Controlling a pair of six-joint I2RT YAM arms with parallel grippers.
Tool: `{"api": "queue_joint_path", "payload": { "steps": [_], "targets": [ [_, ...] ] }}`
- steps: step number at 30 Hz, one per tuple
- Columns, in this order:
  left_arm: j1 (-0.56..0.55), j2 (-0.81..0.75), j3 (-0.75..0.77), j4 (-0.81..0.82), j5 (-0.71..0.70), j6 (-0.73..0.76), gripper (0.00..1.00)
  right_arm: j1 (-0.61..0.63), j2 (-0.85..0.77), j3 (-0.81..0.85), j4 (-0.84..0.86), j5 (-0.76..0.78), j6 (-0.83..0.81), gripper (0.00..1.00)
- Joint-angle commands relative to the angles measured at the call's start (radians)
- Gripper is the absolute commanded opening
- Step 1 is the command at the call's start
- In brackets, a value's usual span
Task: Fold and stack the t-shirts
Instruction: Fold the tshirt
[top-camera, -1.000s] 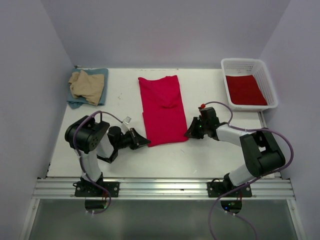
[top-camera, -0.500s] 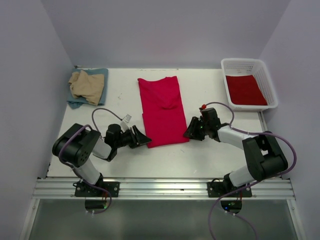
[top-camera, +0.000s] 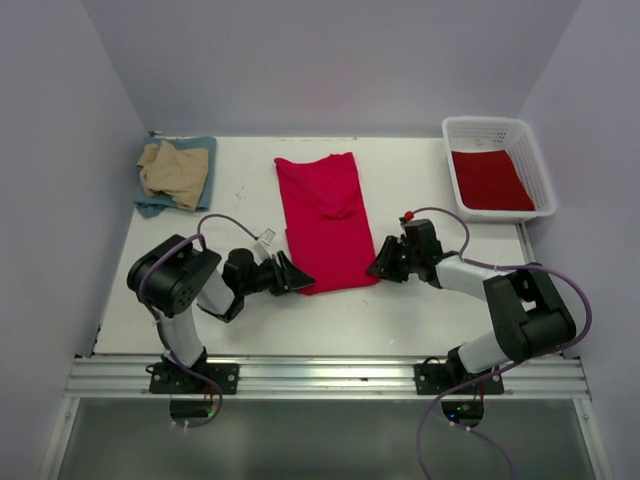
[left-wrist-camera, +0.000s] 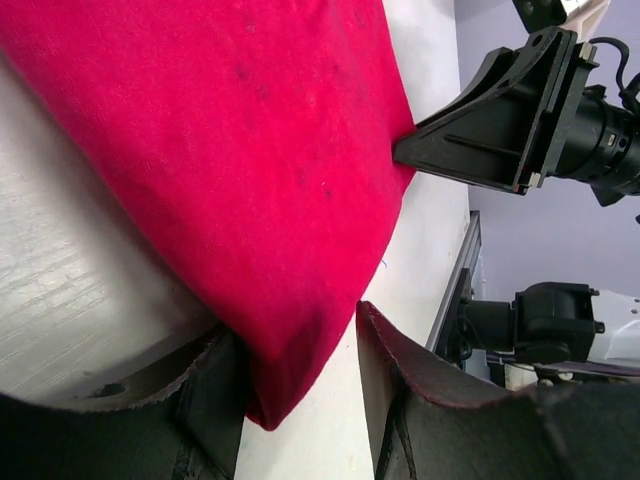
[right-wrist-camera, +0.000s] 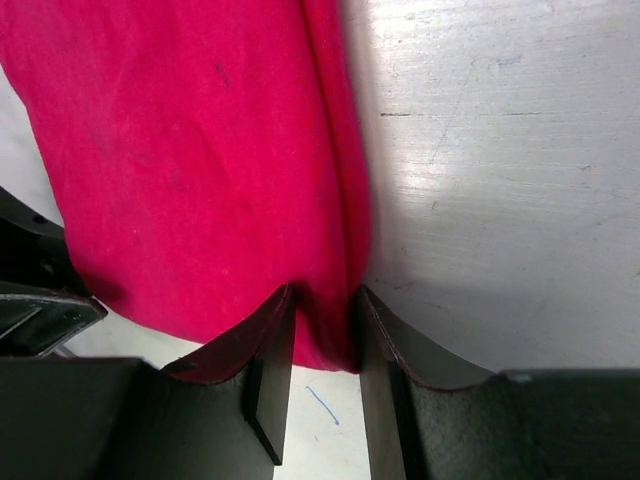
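Note:
A red t-shirt (top-camera: 325, 215) lies folded into a long strip on the white table (top-camera: 430, 190), neck end away from me. My left gripper (top-camera: 290, 278) is at its near left corner. In the left wrist view the shirt (left-wrist-camera: 250, 150) has that corner between the left gripper's (left-wrist-camera: 300, 385) open fingers, touching only the left one. My right gripper (top-camera: 376, 268) is at the near right corner. The right wrist view shows the right gripper (right-wrist-camera: 325, 330) closing on the shirt's (right-wrist-camera: 180, 150) folded edge. A tan t-shirt (top-camera: 172, 170) lies crumpled on a blue-grey one (top-camera: 150, 205) at the back left.
A white lattice basket (top-camera: 538, 170) at the back right holds another red shirt (top-camera: 490, 180). The enclosure's walls close in the left, back and right sides. The metal rail (top-camera: 330, 378) runs along the near edge.
My left gripper has slid right along the table until its fingers straddle the shirt's near left corner. The right gripper has stayed at the near right corner.

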Motion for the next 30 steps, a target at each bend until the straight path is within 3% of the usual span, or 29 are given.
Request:
{"api": "queue_joint_path", "payload": {
  "steps": [1,3,6,7,8,10,20,27,29,30],
  "targets": [
    [-0.034,0.111,-0.068,-0.185,-0.111,0.032,0.50,0.001,0.023,-0.040,-0.011,0.009,0.005,0.34],
    [-0.037,0.107,-0.070,-0.185,-0.111,0.032,0.49,0.001,0.023,-0.038,-0.014,0.009,0.004,0.27],
    [-0.037,0.088,-0.070,-0.205,-0.115,0.044,0.29,0.001,0.017,-0.034,-0.022,0.006,0.001,0.15],
    [-0.037,0.077,-0.068,-0.210,-0.113,0.046,0.14,0.001,0.015,-0.032,-0.027,0.006,-0.003,0.06],
    [-0.037,0.070,-0.068,-0.219,-0.111,0.048,0.08,0.001,0.006,-0.031,-0.031,0.006,-0.003,0.00],
    [-0.037,0.050,-0.071,-0.234,-0.110,0.051,0.00,0.001,-0.005,-0.032,-0.042,0.004,-0.006,0.00],
    [-0.048,-0.096,-0.099,-0.377,-0.081,0.055,0.00,0.007,-0.121,-0.067,-0.105,-0.025,0.004,0.00],
    [-0.095,-0.419,-0.133,-0.636,-0.133,0.051,0.00,0.035,-0.302,-0.089,-0.218,-0.016,0.004,0.00],
    [-0.103,-0.493,-0.130,-0.752,-0.156,0.055,0.13,0.041,-0.336,-0.095,-0.245,-0.010,-0.003,0.08],
    [-0.103,-0.560,-0.122,-0.791,-0.185,0.057,0.32,0.041,-0.339,-0.098,-0.251,-0.006,-0.006,0.16]
  ]
}}
